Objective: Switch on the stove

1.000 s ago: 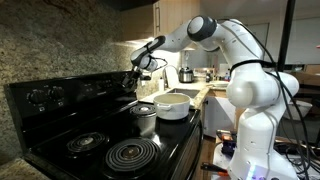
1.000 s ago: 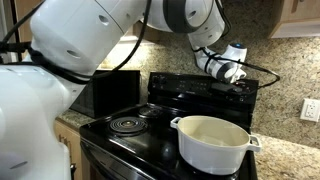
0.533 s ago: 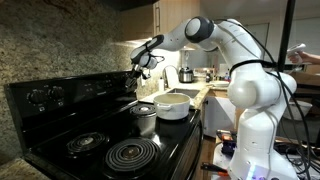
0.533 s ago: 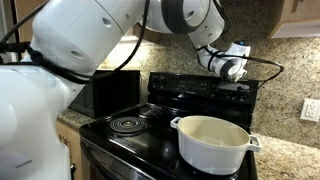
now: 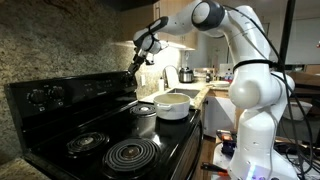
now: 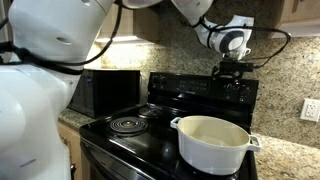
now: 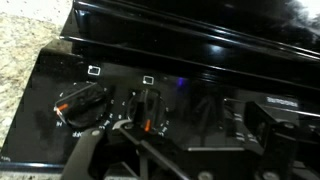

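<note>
**My gripper hangs over the stove's knob panel, jaws apart**

In an exterior view my gripper (image 5: 134,64) hangs in the air above the right end of the back panel (image 5: 70,95) of the stove (image 5: 170,150), touching nothing. The stove fills the lower left of this view, set against a granite backsplash (image 5: 50,40). I count three coil burners in plain sight, one at the front (image 5: 132,153), one to its left (image 5: 85,142) and one farther back. One pot sits farther along the cooktop: a white pot (image 5: 173,105). The pot stands below my gripper on the cooktop, not between it and the panel. My arm (image 5: 240,50) arches over from the right.

In an exterior view from the front, my gripper (image 6: 231,68) sits just above the panel's top edge, near its right end. Here I count two coil burners (image 6: 127,124) and one white pot (image 6: 212,140), which stands in front of the panel's right half. A dark boxy appliance (image 6: 105,92) stands on the counter beside the stove, and one wall outlet (image 6: 310,110) shows at the far right.

In the wrist view the black panel fills the picture. I count two knobs, one at left (image 7: 85,100) and one at centre (image 7: 150,106), each with an orange mark, and a display window (image 7: 280,112) at right. My gripper (image 7: 115,142) comes in from the bottom. Its fingers (image 7: 85,160) stand apart with nothing between them, short of the knobs.
</note>
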Action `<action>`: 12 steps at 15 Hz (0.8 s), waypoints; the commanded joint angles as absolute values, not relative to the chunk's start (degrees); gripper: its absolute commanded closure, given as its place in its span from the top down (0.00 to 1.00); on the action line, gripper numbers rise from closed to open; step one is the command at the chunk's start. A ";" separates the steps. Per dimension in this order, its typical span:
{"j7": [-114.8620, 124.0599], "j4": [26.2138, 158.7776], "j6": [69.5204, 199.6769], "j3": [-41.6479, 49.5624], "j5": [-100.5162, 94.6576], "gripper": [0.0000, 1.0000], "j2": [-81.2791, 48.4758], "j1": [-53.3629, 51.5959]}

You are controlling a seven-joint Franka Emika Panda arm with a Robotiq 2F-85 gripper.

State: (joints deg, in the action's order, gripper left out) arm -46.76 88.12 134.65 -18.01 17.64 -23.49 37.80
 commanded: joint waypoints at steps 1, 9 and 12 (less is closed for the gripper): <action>-48.12 93.17 120.53 -18.18 18.63 1.00 -11.49 40.50; -45.59 103.24 97.11 3.16 8.85 1.00 8.52 22.09; -40.00 112.46 100.93 5.48 3.43 1.00 12.48 16.77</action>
